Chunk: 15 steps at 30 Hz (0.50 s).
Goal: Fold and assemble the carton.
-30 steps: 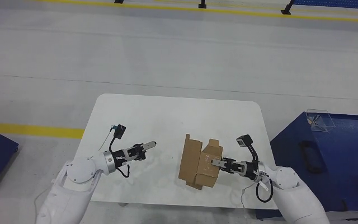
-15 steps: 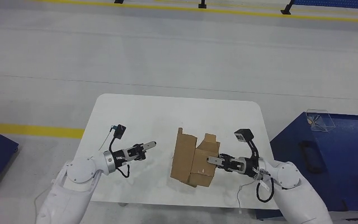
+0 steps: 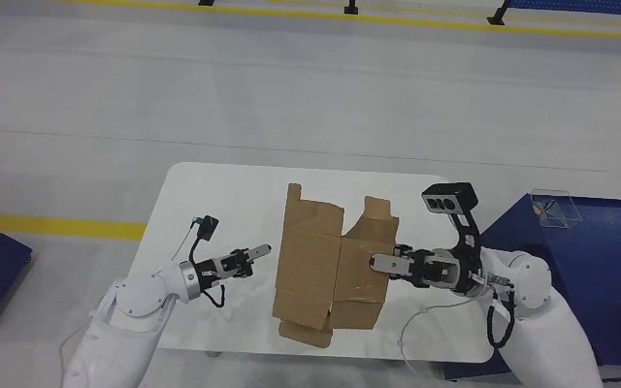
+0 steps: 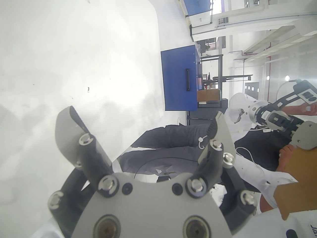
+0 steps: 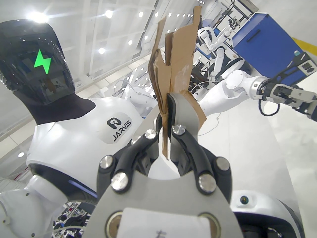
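A flattened brown carton (image 3: 325,272) hangs lifted above the white table (image 3: 233,199), its flaps spread toward the far side. My right gripper (image 3: 376,262) is shut on the carton's right edge. In the right wrist view the cardboard (image 5: 173,58) stands edge-on, pinched between the fingers (image 5: 182,115). My left gripper (image 3: 260,250) is held well above the table's left half, open, nothing between its fingers (image 4: 74,134), a short way left of the carton. A corner of the carton (image 4: 302,172) shows in the left wrist view, with the right arm's gripper on it.
A blue cabinet (image 3: 553,262) stands just right of the table, with a clear plastic box (image 3: 555,207) on top. Bare tabletop lies at the far side and left of the carton. A yellow floor line (image 3: 68,226) runs past the left side.
My right gripper has risen with the carton, lifting it off the table and swinging it up flatter and closer to the top camera. The left arm has stayed still.
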{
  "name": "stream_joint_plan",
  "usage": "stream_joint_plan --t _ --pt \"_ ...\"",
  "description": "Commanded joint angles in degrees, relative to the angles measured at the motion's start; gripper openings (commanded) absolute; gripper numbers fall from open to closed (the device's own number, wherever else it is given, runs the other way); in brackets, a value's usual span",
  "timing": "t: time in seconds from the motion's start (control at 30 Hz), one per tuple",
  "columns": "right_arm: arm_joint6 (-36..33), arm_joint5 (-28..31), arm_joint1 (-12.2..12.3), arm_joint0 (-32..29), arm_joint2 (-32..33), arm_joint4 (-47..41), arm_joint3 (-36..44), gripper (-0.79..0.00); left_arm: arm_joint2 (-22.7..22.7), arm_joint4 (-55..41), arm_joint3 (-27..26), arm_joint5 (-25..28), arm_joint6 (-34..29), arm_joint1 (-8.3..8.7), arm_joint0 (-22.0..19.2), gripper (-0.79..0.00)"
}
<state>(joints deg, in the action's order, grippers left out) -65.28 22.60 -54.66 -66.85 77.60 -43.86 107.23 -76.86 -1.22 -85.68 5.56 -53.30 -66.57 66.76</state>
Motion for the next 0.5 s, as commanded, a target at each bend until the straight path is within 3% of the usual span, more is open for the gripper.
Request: stream_joint_plan --t 0.0,0.17,0.23,0.37,0.47 --pt "0.04 0.07 0.01 -0.04 0.03 0.05 0.01 -0.785 -0.01 0.0 0.0 0.0 0.0 0.0 0.0 0.0" --pt "0.04 0.07 0.01 -0.04 0.03 0.05 0.01 -0.785 -0.01 0.0 0.0 0.0 0.0 0.0 0.0 0.0" --pt "1.23 -3.05 -0.07 -1.38 -0.49 -2.88 -1.14 -0.785 -0.01 0.0 0.0 0.0 0.0 0.0 0.0 0.0" --pt "-4.35 -6.69 -0.36 -4.39 0.59 -19.76 -5.66 -0.785 -0.01 0.0 0.0 0.0 0.0 0.0 0.0 0.0" --pt "-12.26 -16.52 -0.85 -5.96 0.1 -37.88 -8.92 -0.785 -0.01 0.0 0.0 0.0 0.0 0.0 0.0 0.0"
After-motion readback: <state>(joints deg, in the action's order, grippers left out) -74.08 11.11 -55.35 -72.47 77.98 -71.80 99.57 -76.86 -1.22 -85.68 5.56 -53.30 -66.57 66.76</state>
